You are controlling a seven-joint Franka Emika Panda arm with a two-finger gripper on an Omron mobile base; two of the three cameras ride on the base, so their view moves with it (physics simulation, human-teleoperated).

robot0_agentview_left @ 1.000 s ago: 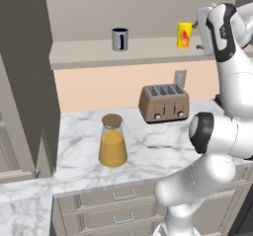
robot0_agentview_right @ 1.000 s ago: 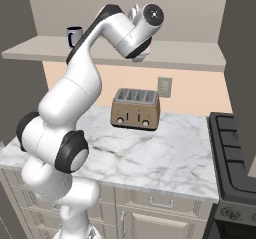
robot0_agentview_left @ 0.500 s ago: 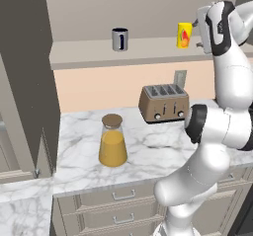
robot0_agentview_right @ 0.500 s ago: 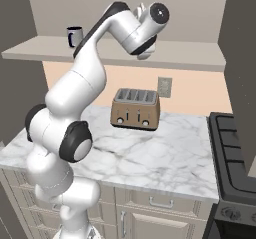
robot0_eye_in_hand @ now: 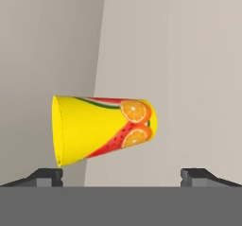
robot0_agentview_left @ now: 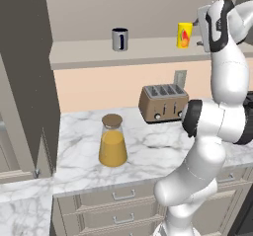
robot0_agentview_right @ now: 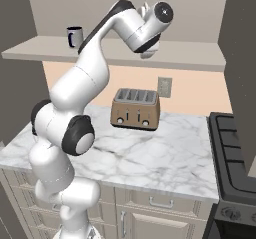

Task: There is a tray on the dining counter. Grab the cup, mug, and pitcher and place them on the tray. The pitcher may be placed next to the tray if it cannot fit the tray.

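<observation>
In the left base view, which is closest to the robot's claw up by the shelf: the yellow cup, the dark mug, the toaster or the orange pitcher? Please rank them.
From the gripper:
1. Cup, on the shelf right beside it.
2. Mug, farther left along the same shelf.
3. Toaster, on the worktop below.
4. Pitcher, lower left on the worktop.

Open shelf space around cup
</observation>
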